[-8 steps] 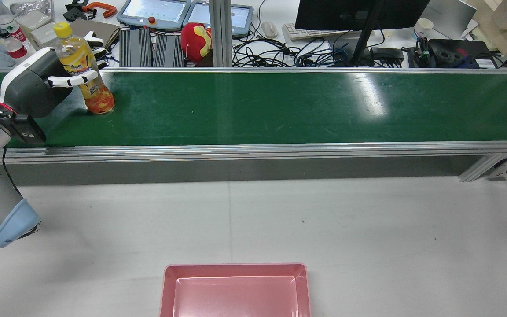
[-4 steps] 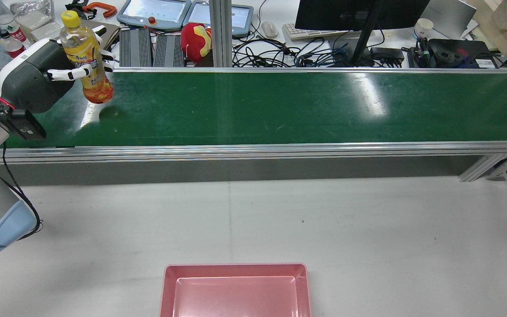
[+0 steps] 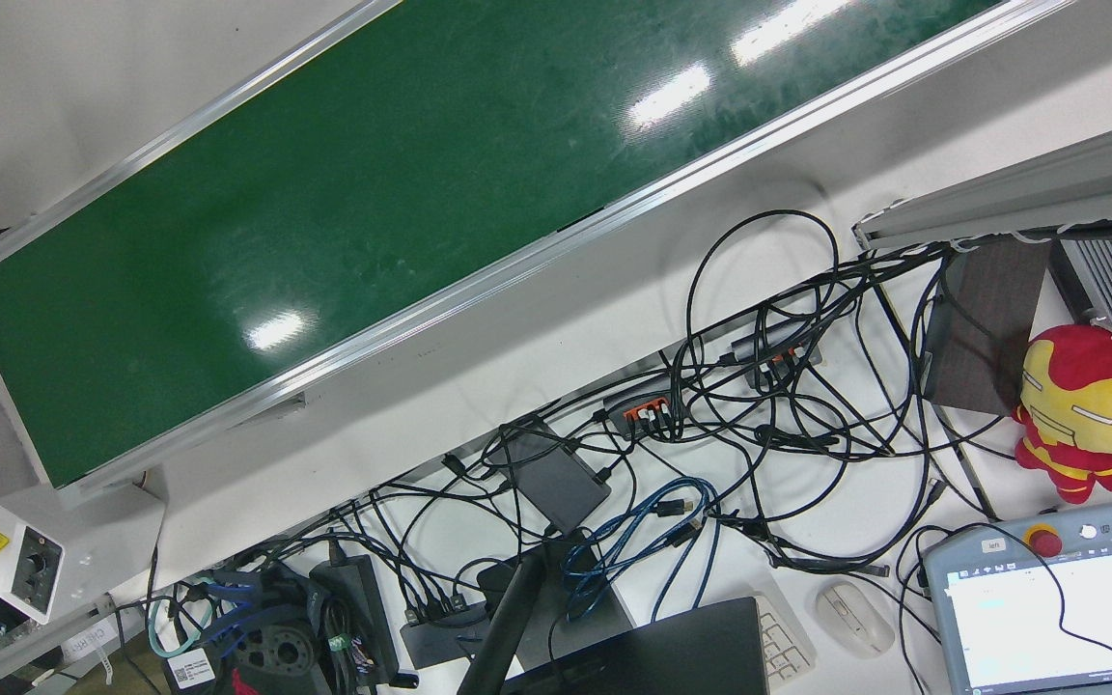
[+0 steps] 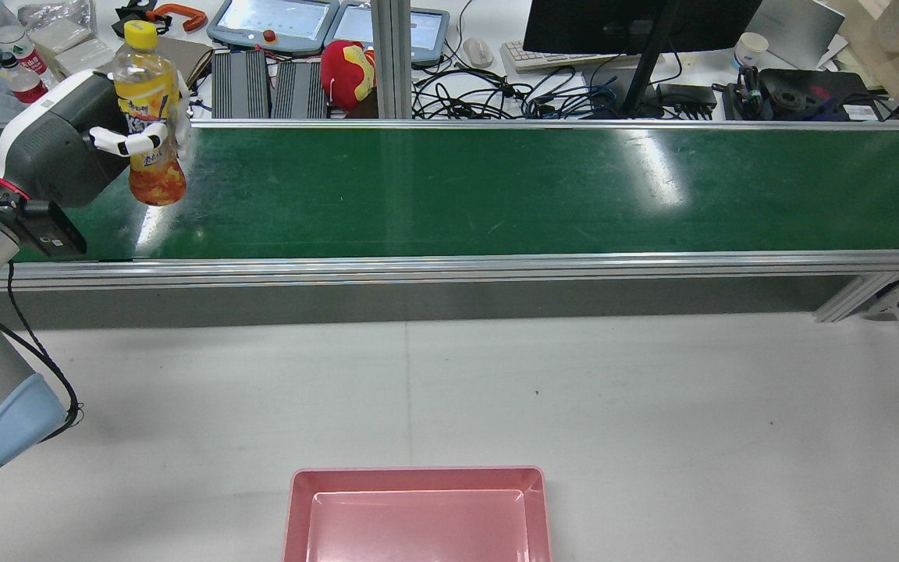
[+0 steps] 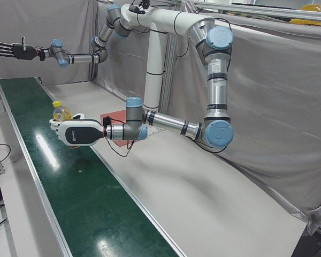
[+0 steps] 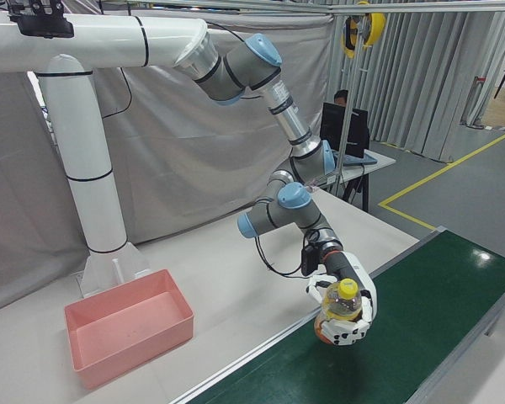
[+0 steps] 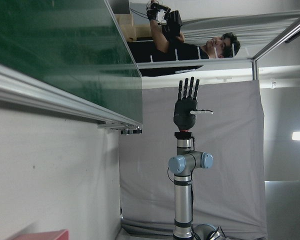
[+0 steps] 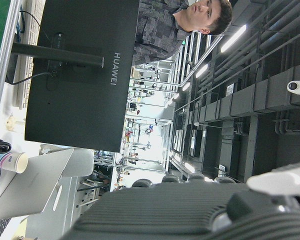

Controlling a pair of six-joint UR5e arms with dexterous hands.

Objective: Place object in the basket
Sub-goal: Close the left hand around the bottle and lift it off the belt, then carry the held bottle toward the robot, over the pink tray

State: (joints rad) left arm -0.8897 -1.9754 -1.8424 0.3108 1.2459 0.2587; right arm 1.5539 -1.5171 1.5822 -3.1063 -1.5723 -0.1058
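An orange drink bottle (image 4: 147,117) with a yellow cap is held upright in my left hand (image 4: 67,148), clear of the green conveyor belt (image 4: 496,187) at its left end. The hand's white fingers (image 4: 128,141) wrap the bottle's middle. The same grasp shows in the right-front view, hand (image 6: 341,311) and bottle (image 6: 345,296), and in the left-front view, hand (image 5: 77,132) and bottle (image 5: 60,111). The pink basket (image 4: 418,478) stands empty at the near table edge. My right hand (image 5: 10,50) is black, raised high beyond the belt's far end, fingers spread, holding nothing; the left hand view also shows it (image 7: 187,107).
The belt's aluminium rail (image 4: 449,267) runs between belt and white table (image 4: 574,390). Behind the belt lie cables, a monitor (image 4: 637,23), pendants and a red plush toy (image 4: 348,72). A person (image 7: 200,45) stands beyond the station.
My left hand lifted the bottle off the belt, then carried it a little toward the near rail and to the view's left; the bottle now hangs more upright.
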